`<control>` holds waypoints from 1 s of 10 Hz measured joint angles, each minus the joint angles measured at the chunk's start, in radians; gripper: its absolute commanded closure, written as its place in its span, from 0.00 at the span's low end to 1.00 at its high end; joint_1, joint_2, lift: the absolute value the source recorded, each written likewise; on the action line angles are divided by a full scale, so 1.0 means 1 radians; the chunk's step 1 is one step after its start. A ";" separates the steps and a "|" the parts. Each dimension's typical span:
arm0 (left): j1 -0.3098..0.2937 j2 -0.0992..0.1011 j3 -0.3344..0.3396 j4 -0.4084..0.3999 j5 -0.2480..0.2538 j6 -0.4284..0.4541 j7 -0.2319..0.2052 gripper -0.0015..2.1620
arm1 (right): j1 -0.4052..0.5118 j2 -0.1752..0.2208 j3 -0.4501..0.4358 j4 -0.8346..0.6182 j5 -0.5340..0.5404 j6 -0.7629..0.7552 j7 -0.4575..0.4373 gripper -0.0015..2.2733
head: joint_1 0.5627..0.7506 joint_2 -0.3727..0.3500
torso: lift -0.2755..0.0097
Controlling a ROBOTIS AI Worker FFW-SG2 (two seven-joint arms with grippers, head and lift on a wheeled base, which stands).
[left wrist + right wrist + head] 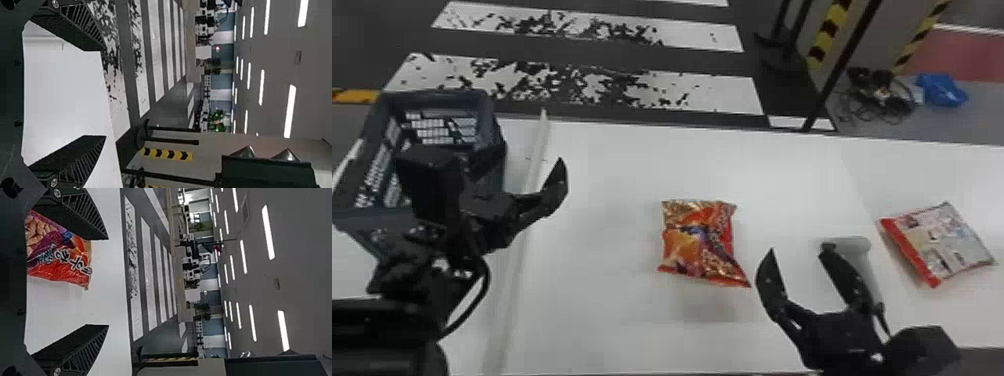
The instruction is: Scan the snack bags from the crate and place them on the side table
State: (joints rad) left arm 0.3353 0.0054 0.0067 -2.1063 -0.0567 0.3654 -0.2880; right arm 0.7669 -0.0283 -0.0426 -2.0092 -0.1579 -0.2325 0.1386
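Reference item for all positions: the orange snack bag (pixel 701 242), flat on the white table (pixel 602 200). Nearest, on the bag's near right side, is the right gripper (pixel 798 250). Condition: released, both fingers spread, with one fingertip near the bag's near right corner. The left gripper (pixel 552 192) is well apart from the bag, to its left. Condition: released; the left wrist view shows the two fingers standing apart.

To the right of the bag, partly behind one right gripper finger, is the white handheld scanner (pixel 854 245). Contact between finger and scanner cannot be determined. Farther right of the bag, past the scanner, the red-and-white snack bag (pixel 939 245) lies on a white surface.

Left of the bag, a pale rail (pixel 536 160) runs along the table. Beyond the rail, at the bag's far left, is the dark crate (pixel 491 122), partly covered by the left arm. Beyond the bag and the table, worn white stripes (pixel 722 95) mark the floor.
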 measured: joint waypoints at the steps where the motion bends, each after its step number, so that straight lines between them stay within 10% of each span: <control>1: 0.036 0.003 0.024 -0.010 0.013 -0.046 0.003 0.04 | -0.002 -0.001 0.002 0.000 -0.003 0.005 0.003 0.03 | 0.70 0.43 | 0.64; 5: 0.159 0.004 0.099 -0.009 0.071 -0.269 0.011 0.04 | -0.010 -0.009 0.014 0.000 -0.018 0.040 0.023 0.03 | 0.70 0.53 | 0.64; 10: 0.214 0.001 0.125 0.011 0.097 -0.321 0.003 0.04 | -0.024 -0.013 -0.005 -0.063 -0.201 0.357 0.108 0.04 | 0.70 0.61 | 0.64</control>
State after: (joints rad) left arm 0.5496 0.0064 0.1319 -2.0952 0.0405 0.0441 -0.2854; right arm 0.7431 -0.0415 -0.0472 -2.0727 -0.3591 0.1249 0.2468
